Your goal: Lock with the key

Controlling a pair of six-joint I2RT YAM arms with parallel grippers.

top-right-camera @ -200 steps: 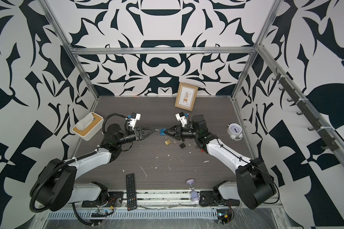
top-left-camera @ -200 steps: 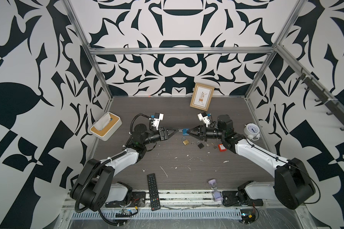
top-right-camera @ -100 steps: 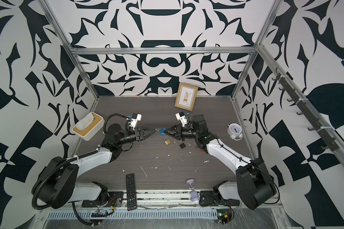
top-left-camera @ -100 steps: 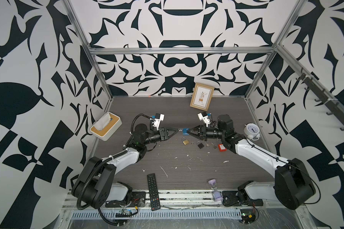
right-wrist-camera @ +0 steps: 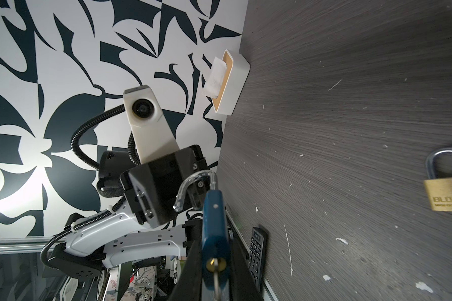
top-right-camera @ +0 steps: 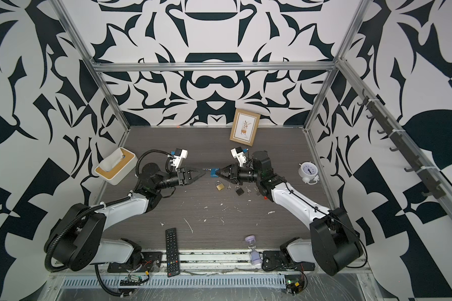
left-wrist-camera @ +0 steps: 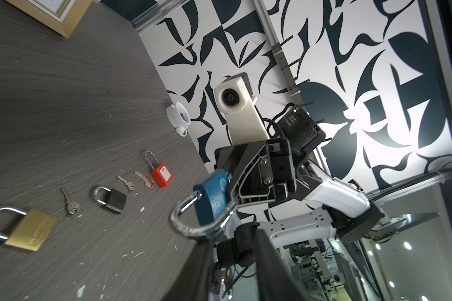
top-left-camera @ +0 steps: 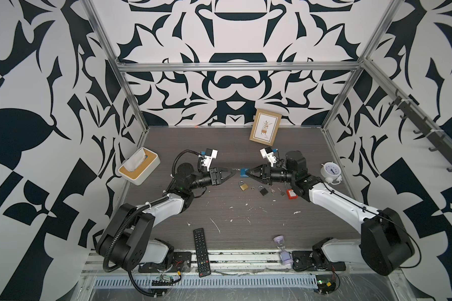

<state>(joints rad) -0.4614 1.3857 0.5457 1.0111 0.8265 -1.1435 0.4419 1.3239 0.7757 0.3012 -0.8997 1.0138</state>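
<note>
My right gripper (right-wrist-camera: 214,246) is shut on a blue padlock (right-wrist-camera: 214,221), held above the table mid-scene (top-left-camera: 243,171). A key (right-wrist-camera: 216,277) sits in the keyhole on the padlock's underside. Its silver shackle (left-wrist-camera: 191,229) stands swung open, the free end out of the body, pointing at my left gripper (left-wrist-camera: 232,239). That gripper faces the padlock (top-right-camera: 214,172) tip to tip (top-left-camera: 232,172), jaws apart with nothing between them. The shackle's curve lies just beyond its fingertips (left-wrist-camera: 205,243).
On the table below the grippers lie a brass padlock (top-left-camera: 243,185), a black padlock (top-left-camera: 263,191), a red padlock (top-left-camera: 291,194) and loose keys (left-wrist-camera: 72,206). A tissue box (top-left-camera: 138,169), clock (top-left-camera: 330,172), picture frame (top-left-camera: 265,130), remote (top-left-camera: 201,251) and hourglass (top-left-camera: 282,250) stand around the edges.
The left gripper's jaws narrowed and then spread again at the shackle. Both arms have stayed almost in place, and the right still holds the padlock.
</note>
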